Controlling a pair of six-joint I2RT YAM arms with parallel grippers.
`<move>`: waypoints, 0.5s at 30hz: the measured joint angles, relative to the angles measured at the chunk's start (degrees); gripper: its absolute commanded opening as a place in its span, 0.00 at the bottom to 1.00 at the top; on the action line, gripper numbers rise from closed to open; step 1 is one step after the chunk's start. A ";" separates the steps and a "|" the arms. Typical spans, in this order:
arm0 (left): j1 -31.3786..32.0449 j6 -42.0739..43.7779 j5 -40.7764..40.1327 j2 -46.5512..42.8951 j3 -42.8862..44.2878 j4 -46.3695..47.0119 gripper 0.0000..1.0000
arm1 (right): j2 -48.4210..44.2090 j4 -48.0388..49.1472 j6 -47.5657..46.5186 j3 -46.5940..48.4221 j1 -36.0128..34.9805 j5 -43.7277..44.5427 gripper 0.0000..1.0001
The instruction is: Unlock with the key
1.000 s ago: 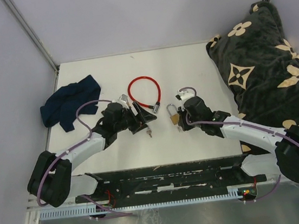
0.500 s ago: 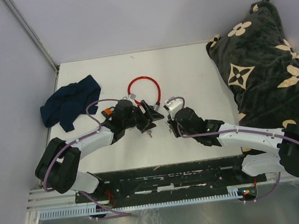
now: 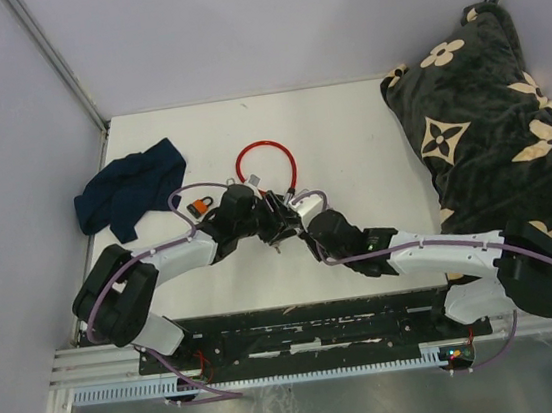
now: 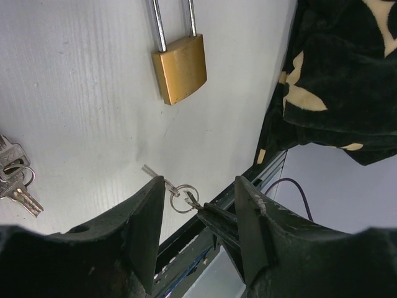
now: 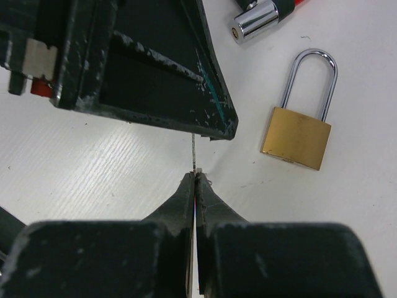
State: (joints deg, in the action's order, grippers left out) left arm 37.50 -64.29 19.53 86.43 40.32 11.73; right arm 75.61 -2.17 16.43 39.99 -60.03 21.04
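Note:
A small silver key (image 4: 153,173) on a split ring (image 4: 181,198) hangs above the white table. My right gripper (image 5: 195,176) is shut on that ring, and its tips (image 4: 214,218) poke up between my left gripper's fingers. My left gripper (image 4: 200,182) stands open around the key, whose blade lies against the left finger (image 4: 146,217). The brass padlock (image 4: 180,69) lies flat just beyond, shackle pointing away, also in the right wrist view (image 5: 296,138). From above, the two grippers meet at table centre, left gripper (image 3: 273,217) and right gripper (image 3: 299,227).
A red cable lock (image 3: 266,164) lies just behind the grippers, its chrome end (image 5: 255,18) near the padlock. A loose bunch of keys (image 4: 13,177) lies on the table. A blue cloth (image 3: 129,189) sits at the left, a dark flowered blanket (image 3: 492,119) at the right.
Both arms swung inward and met at centre. The right gripper carried the key leftward into the left gripper's gap. The left jaws have narrowed.

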 measured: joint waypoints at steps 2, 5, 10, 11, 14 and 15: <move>0.22 0.00 -0.02 0.35 0.07 0.02 0.46 | 0.35 0.33 -0.13 0.17 -0.39 0.63 0.02; 0.63 0.00 -0.11 0.85 0.09 0.04 0.29 | 0.90 0.96 -0.44 0.33 -1.01 1.60 0.02; 0.96 0.04 -1.11 1.18 0.13 0.02 0.03 | 1.22 1.46 -1.01 0.42 -1.42 2.82 0.02; 0.96 0.07 -1.40 1.18 0.13 0.17 0.03 | 1.22 1.64 -1.05 0.42 -1.42 2.97 0.03; 1.01 0.81 -1.92 0.94 0.13 1.14 0.03 | 1.14 1.79 -0.94 0.42 -1.44 3.26 0.19; 1.07 1.44 -2.27 0.57 0.13 1.42 0.03 | 0.83 1.75 -0.90 0.42 -1.44 3.28 0.26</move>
State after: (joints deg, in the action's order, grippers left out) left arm 38.57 -62.85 17.26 87.00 40.45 13.15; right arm 76.44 -0.43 15.53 40.40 -61.47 24.32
